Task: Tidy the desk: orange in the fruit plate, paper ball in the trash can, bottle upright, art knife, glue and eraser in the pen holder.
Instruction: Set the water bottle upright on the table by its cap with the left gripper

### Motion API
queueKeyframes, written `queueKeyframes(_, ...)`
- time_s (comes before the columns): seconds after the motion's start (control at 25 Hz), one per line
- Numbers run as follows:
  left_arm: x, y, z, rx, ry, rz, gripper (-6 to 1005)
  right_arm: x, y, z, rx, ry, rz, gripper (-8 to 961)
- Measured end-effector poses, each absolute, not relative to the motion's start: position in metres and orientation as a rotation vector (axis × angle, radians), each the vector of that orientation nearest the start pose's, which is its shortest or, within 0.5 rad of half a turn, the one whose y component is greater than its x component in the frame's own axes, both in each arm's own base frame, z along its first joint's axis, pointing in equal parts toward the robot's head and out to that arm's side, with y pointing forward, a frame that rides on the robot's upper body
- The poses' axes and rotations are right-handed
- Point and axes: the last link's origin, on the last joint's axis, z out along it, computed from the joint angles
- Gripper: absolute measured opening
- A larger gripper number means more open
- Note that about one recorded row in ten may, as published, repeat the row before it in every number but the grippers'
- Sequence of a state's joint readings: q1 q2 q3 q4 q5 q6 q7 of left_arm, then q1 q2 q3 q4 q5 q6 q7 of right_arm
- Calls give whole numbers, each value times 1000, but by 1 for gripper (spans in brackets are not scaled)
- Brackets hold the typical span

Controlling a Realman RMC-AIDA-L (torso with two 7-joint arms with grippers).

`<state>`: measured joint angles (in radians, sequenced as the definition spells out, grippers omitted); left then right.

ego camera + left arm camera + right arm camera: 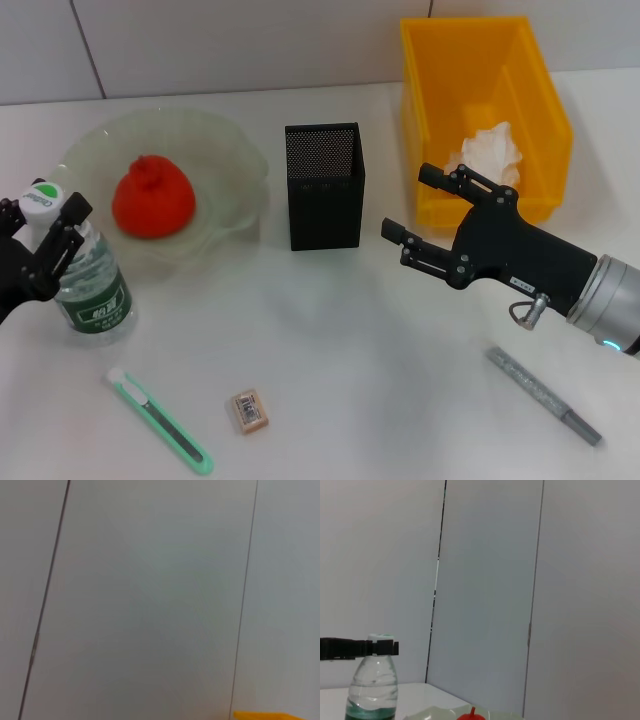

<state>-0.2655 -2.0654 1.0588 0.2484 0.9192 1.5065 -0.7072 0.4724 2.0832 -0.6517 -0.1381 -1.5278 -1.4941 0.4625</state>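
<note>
The left gripper [55, 235] pinches one upright bottle [92, 290] at the table's left edge. The right gripper [420, 215], spread, hovers beside one pen holder [324, 186].

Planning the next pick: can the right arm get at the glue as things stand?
Probably yes. The glue lies alone on the table, some way from the right gripper, which is open and holds nothing; nothing covers it.

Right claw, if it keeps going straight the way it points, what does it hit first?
Probably the pen holder: the open right claw points left toward its right side. Height is unclear, so it may pass above.
</note>
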Motion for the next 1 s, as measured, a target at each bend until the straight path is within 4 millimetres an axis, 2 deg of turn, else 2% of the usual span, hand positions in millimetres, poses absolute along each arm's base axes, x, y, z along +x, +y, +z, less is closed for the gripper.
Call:
queueKeyframes(0.72,-319,265,1,-1961,-524,-1086,448,280,298,-43,-2268,183,915,767)
queueKeyframes(1.0,-316,264,2,-1965,-499,-1107,715,280,300,-43,-2269,185,905,766)
